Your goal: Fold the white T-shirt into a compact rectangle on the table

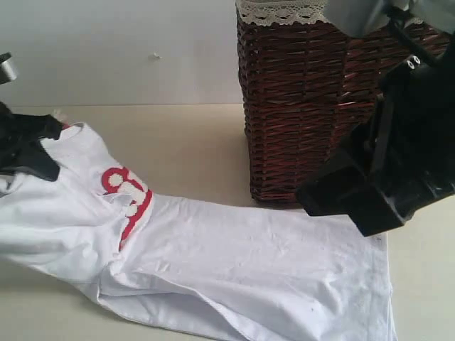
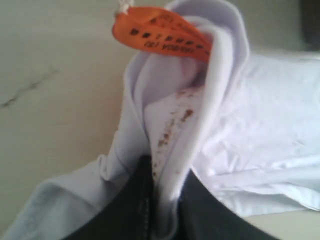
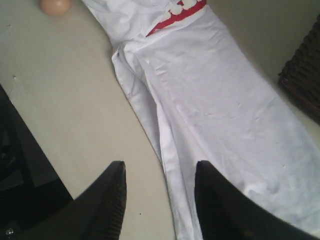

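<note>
The left end effector (image 2: 162,200), with matte black fingers (image 2: 120,215), is clamped tight on a doubled fold of the soft white cotton short-sleeved T-shirt (image 1: 249,270) at its neck end. The cloth stands up from the pinch in a rounded, ribbed ridge. The inner face of that fold carries small rust-brown specks (image 2: 170,130). A glossy orange paper tag (image 2: 160,32) hangs at the top of the fold on a pale cord. Its dark printed characters are too blurred to read.

The right end effector (image 3: 160,190) has its tapered black fingers partly open with nothing between them, and it hangs over the shirt's folded long edge near the hem.

The shirt lies on the smooth, matte cream-white bench (image 1: 192,142) as a long, lightly creased band. Its neck end rises towards the left grip. Chunky red fuzzy letters (image 1: 128,192) on the chest are half buried in a fold and cannot be made out.

Behind the shirt's middle stands a dark brown woven wicker basket (image 1: 306,106) with a cream lace trim (image 1: 281,13) round its rim. A small round peach-coloured object (image 3: 55,5) sits on the bench near the shirt's chest end.
</note>
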`<act>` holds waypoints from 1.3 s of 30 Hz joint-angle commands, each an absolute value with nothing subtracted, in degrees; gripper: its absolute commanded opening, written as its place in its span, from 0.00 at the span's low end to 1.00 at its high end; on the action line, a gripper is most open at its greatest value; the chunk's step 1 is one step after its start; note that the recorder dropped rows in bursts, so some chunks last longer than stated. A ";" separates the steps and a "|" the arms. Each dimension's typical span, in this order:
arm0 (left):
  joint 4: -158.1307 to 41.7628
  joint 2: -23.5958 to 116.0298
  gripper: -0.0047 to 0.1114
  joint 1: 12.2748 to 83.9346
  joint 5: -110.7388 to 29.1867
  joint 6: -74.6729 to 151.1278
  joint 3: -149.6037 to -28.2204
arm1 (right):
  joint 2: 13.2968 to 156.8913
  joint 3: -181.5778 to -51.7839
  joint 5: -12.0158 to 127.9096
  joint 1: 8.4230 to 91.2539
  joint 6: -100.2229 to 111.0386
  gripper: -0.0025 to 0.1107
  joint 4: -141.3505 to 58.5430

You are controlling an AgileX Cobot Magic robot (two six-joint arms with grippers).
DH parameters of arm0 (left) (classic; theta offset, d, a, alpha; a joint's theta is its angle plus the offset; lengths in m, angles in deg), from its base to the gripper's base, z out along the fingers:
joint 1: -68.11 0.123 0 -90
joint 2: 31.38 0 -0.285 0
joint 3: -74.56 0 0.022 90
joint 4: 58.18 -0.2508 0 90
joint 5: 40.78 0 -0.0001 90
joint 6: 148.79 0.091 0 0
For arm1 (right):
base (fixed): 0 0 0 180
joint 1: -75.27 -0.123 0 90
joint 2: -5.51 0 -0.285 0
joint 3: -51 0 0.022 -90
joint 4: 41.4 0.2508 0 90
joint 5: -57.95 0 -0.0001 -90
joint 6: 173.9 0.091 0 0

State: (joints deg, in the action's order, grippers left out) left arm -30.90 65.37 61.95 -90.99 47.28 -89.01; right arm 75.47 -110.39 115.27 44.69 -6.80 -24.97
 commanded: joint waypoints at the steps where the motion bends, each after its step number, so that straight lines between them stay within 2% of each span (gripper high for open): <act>1: -26.33 64.15 0.04 55.75 -91.23 47.06 -91.02 | 75.27 -110.33 114.36 44.57 -7.37 0.40 -24.74; 9: -21.67 64.02 0.04 42.85 -87.16 47.06 -92.15 | 75.27 -110.33 114.36 44.57 -7.37 0.40 -24.74; 12: -17.79 64.13 0.04 33.00 -79.66 47.06 -92.15 | 75.27 -110.33 114.20 44.57 -7.37 0.40 -24.74; 14: -16.79 64.37 0.04 29.06 -76.21 47.06 -92.15 | 75.27 -110.33 114.08 44.57 -7.37 0.40 -24.74; 27: -13.21 77.24 0.06 9.64 -58.30 47.65 -92.15 | 65.92 -112.72 113.30 44.57 -7.37 0.40 -24.61; 29: -13.21 78.65 0.13 7.60 -55.08 48.95 -92.28 | 65.66 -112.72 113.14 44.57 -7.37 0.40 -24.61; 32: -12.45 80.69 0.35 6.17 -52.43 49.09 -93.21 | 65.66 -112.72 113.14 44.57 -7.37 0.40 -24.61; 33: -12.30 81.20 0.47 5.72 -51.63 49.09 -93.88 | 65.66 -112.72 113.25 44.57 -7.37 0.40 -24.61; 35: -12.30 81.86 0.58 5.60 -51.01 49.09 -94.80 | 65.66 -112.72 113.25 44.57 -7.37 0.40 -24.61; 36: -12.30 82.11 0.63 5.60 -51.12 49.09 -95.69 | 65.66 -112.72 113.36 44.57 -7.37 0.40 -24.61; 39: -14.07 81.76 0.63 5.60 -51.26 49.22 -97.09 | 65.66 -112.72 113.48 44.57 -7.37 0.40 -24.61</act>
